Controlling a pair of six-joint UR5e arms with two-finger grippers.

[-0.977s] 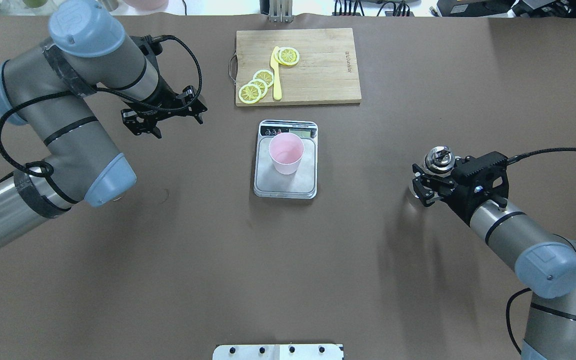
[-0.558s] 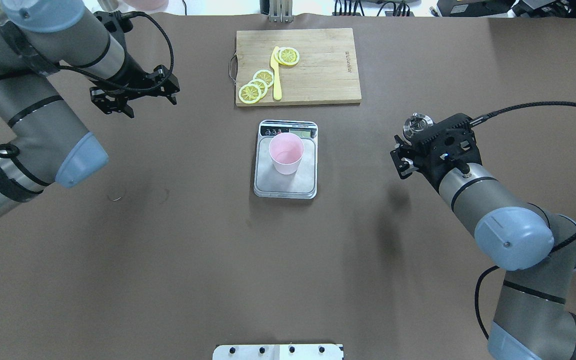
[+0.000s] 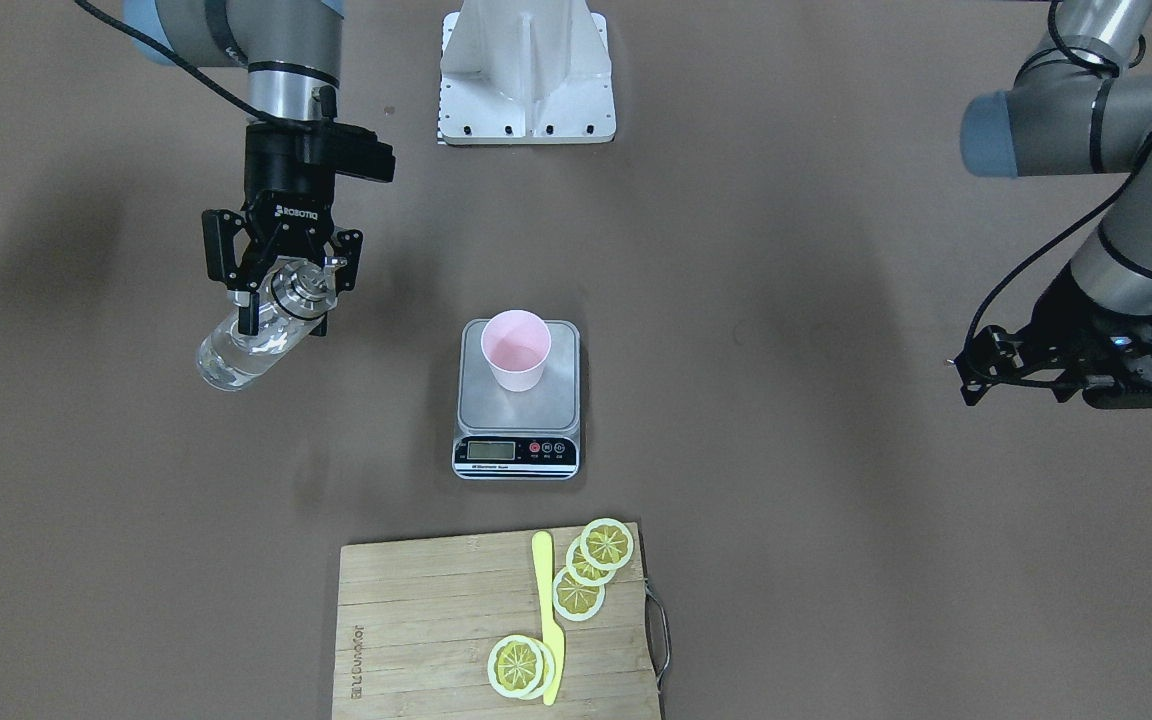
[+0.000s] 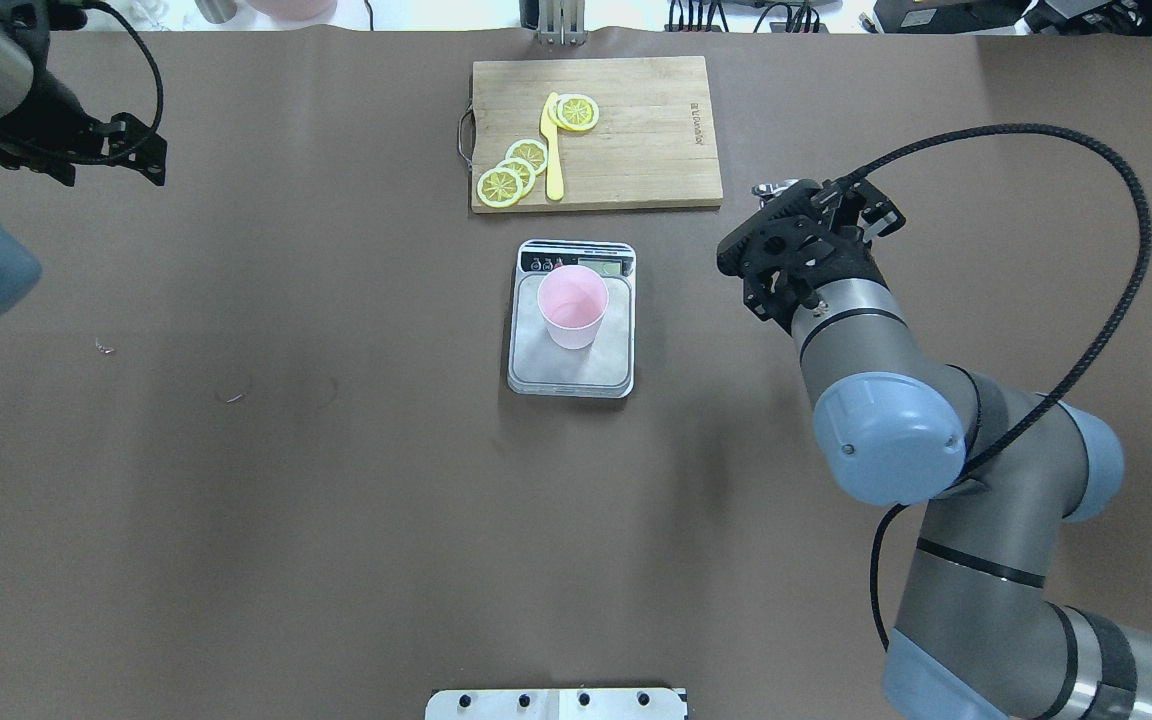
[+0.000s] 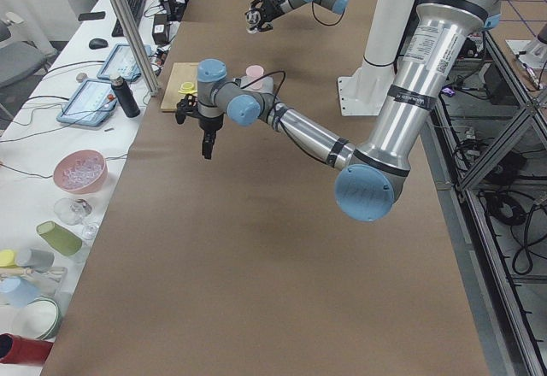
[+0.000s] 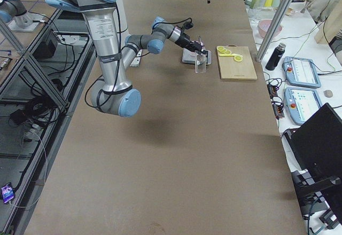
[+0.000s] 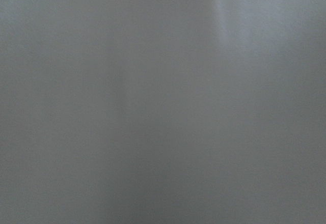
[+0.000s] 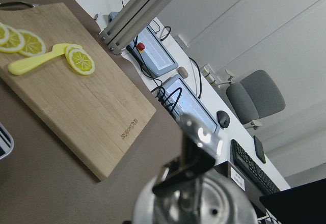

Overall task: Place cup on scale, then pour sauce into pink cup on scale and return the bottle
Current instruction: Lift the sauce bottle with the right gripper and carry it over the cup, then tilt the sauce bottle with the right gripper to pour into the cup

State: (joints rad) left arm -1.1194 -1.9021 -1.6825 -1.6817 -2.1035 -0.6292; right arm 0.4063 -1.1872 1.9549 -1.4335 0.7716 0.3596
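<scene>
The pale pink cup (image 3: 516, 350) (image 4: 572, 305) stands upright on the steel scale (image 3: 556, 400) (image 4: 536, 365) at mid-table. My right gripper (image 3: 281, 290) is shut on the clear glass bottle (image 3: 241, 350) (image 6: 201, 63), gripping it just below the silver cap (image 8: 196, 203). It holds the bottle off the table on the scale's right-arm side, apart from the cup. Clear sauce shows inside the glass. In the overhead view the wrist hides most of the bottle. My left gripper (image 3: 1086, 385) (image 4: 71, 165) hangs open and empty far out at the left edge.
A wooden cutting board (image 4: 636, 130) (image 3: 416, 620) with lemon slices (image 4: 516, 170) and a yellow knife (image 4: 553, 150) lies just beyond the scale. The white base plate (image 3: 526, 80) sits at the robot's side. The left wrist view is a grey blur.
The right arm has lifted the bottle and carried it away from the robot and towards the scale. The left arm has swung outward to the table's far left corner.
</scene>
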